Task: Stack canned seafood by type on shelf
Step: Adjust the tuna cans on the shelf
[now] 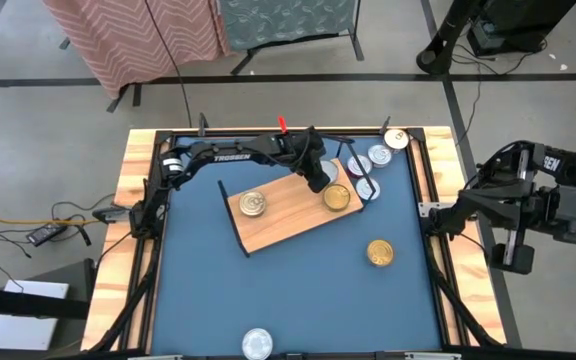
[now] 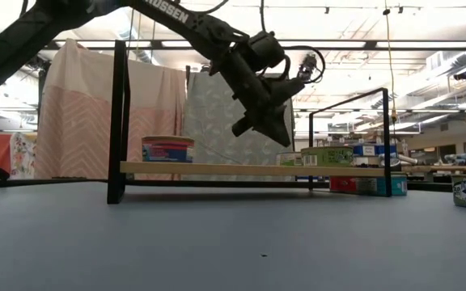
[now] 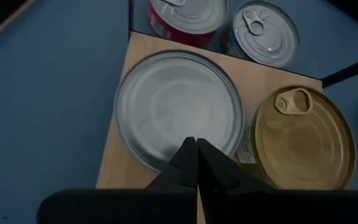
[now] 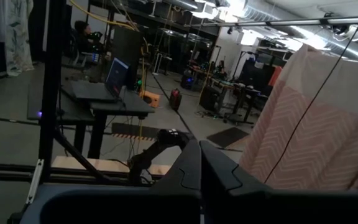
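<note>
The light-wood shelf (image 1: 283, 215) lies slantwise in the middle of the blue table. On its right part a plain silver can (image 3: 178, 106) and a gold can (image 3: 303, 137) stand side by side. Another can (image 1: 253, 204) stands on its left part. My left gripper (image 3: 196, 152) is shut and hangs tilted downward above the silver can; the low view shows its tip (image 2: 241, 128) clear of the board. My right gripper (image 4: 199, 149) is shut and held high beyond the table's right edge.
Several loose cans (image 1: 379, 155) stand on the table past the shelf's far right end. A gold can (image 1: 380, 253) stands near the table's right side and a silver one (image 1: 257, 343) by the near edge. Black wire frames (image 2: 120, 121) rise at the shelf's ends.
</note>
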